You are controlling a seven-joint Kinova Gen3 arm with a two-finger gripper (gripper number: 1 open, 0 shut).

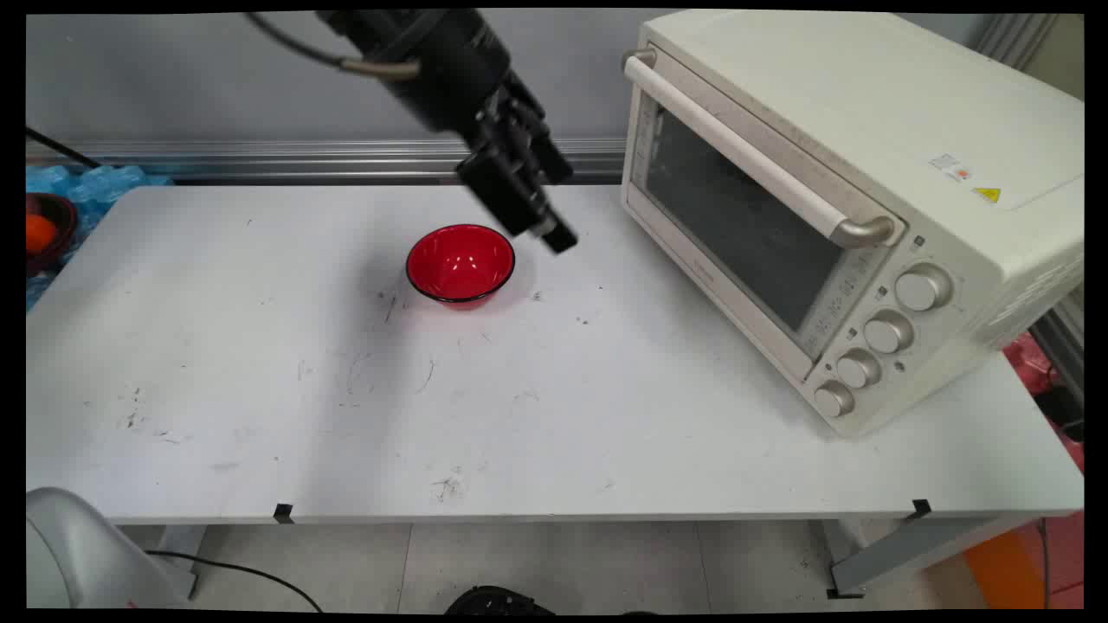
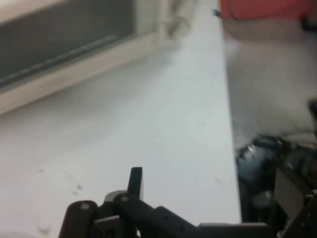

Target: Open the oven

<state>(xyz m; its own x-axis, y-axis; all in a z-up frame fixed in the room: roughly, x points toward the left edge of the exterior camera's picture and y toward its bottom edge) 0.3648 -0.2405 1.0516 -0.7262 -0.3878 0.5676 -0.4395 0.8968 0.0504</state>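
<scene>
The red bowl (image 1: 460, 264) sits upright and empty on the white table (image 1: 260, 389), toward the back and roughly mid-width, well apart from the cream toaster oven (image 1: 853, 208) that stands on the right with its door shut. The gripper (image 1: 554, 238) hangs tilted in the air just beside the bowl's right rim, above and between bowl and oven, touching neither as far as the main view shows. It carries nothing; it is spread wide open (the hand view shows only one black prong against the bare tabletop, with the oven's glass door at the upper left). As things lie, nothing is in the bowl, nothing is in hand, and the oven is unopened.
</scene>
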